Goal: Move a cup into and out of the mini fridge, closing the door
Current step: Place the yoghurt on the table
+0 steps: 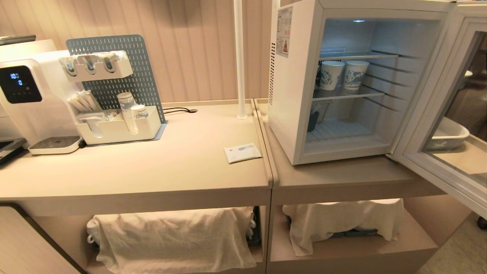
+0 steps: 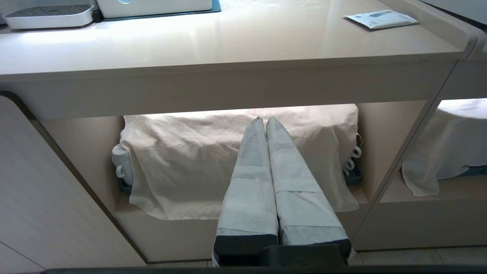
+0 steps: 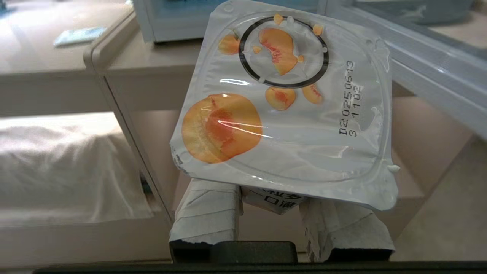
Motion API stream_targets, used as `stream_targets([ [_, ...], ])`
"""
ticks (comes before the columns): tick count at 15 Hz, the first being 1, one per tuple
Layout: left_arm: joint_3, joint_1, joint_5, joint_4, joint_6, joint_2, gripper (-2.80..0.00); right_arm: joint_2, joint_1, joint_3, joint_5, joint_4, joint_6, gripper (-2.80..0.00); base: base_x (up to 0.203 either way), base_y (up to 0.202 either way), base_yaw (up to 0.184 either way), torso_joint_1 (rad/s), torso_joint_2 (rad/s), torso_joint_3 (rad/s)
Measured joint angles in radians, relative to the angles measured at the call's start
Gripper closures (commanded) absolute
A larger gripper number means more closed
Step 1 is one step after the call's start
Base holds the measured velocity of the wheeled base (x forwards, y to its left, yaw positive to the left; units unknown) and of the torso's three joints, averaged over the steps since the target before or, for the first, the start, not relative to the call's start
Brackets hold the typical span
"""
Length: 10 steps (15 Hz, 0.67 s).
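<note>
We've got the cup [image 3: 281, 110] clamped in the right end effector [image 3: 279, 224], low in front of the counter [image 1: 171, 167], foil lid facing the wrist. Left end effector [image 2: 265, 121] closed, parked. Mini fridge [image 1: 293, 95] door [image 1: 449, 125] wide open. Keep the cup level, clear the counter edge, aim for the bare bottom shelf.

water dispenser [image 1: 26, 102] left | pegboard organizer [image 1: 114, 95] beside | packet [image 1: 242, 152] on counter [image 1: 152, 167]

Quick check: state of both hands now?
Left hand: shut, empty.
Right hand: shut on the squat white plastic cup with peach-printed foil lid.
</note>
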Motion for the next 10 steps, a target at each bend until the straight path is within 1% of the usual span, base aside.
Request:
stream_targets([
  [1,0.000,0.000,0.000,0.000,0.000,0.000,0.00,-0.006,0.000,0.000,-0.006,-0.001,0.027,0.00,0.000,0.000,0.000,0.000,0.00,0.000],
  [2,0.000,0.000,0.000,0.000,0.000,0.000,0.00,-0.010,0.000,0.000,-0.007,-0.001,0.031,0.00,0.000,0.000,0.000,0.000,0.00,0.000],
  [4,0.000,0.000,0.001,0.000,0.000,0.000,0.00,-0.013,-0.001,0.000,-0.006,0.000,0.022,0.00,0.000,0.000,0.000,0.000,0.00,0.000],
  [9,0.000,0.000,0.000,0.000,0.000,0.000,0.00,-0.014,-0.001,0.000,-0.007,-0.001,0.028,0.00,0.000,0.000,0.000,0.000,0.00,0.000],
  [10,0.000,0.000,0.000,0.000,0.000,0.000,0.00,-0.014,-0.001,0.000,-0.005,0.002,0.013,0.00,0.000,0.000,0.000,0.000,0.00,0.000],
])
